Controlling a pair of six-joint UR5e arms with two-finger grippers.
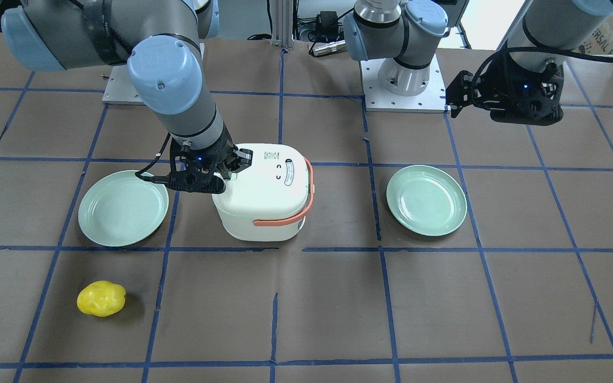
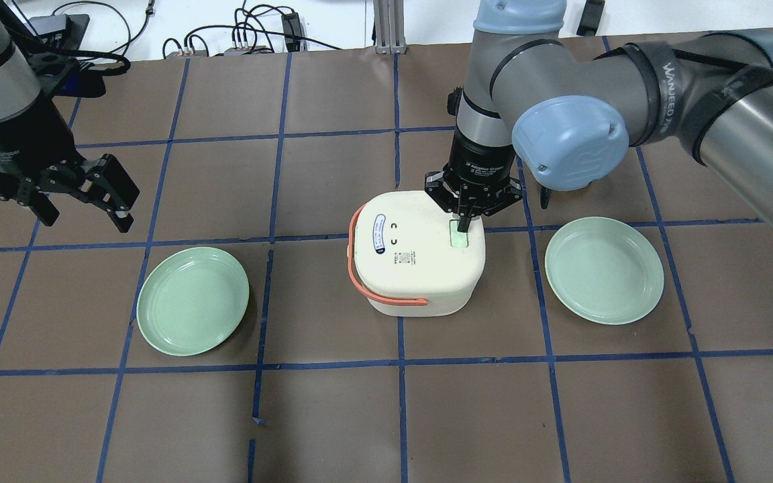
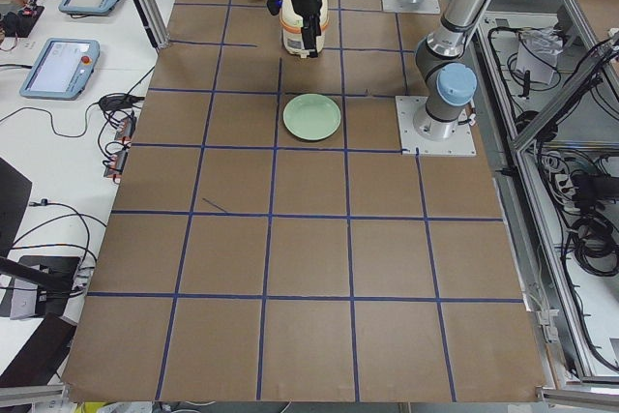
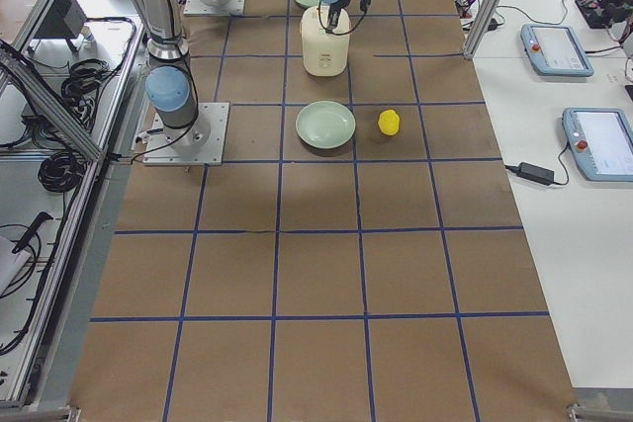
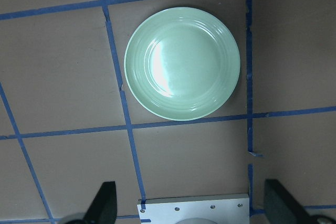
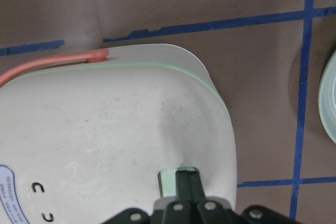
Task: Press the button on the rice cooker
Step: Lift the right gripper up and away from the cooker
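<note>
Yellow and lumpy, a small object point(image 1: 101, 298) sits on the brown worktop point(image 1: 328, 308) at the front-facing view's near left. Behind it lies a green plate point(image 1: 123, 207). Next, the right end effector point(image 1: 230, 173), fingers pinched narrow together, sets its tips on the lit green button point(image 2: 459, 236) atop the white rice cooker point(image 1: 266, 202) at mid-worktop. A second green plate point(image 1: 426, 199) follows, then the left end effector point(image 2: 88, 216), spread wide and empty, hanging above the worktop

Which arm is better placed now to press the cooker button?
The right arm. The right tool, shut, sits at the green button on the cooker. The left tool hangs open far off, near a plate.
</note>
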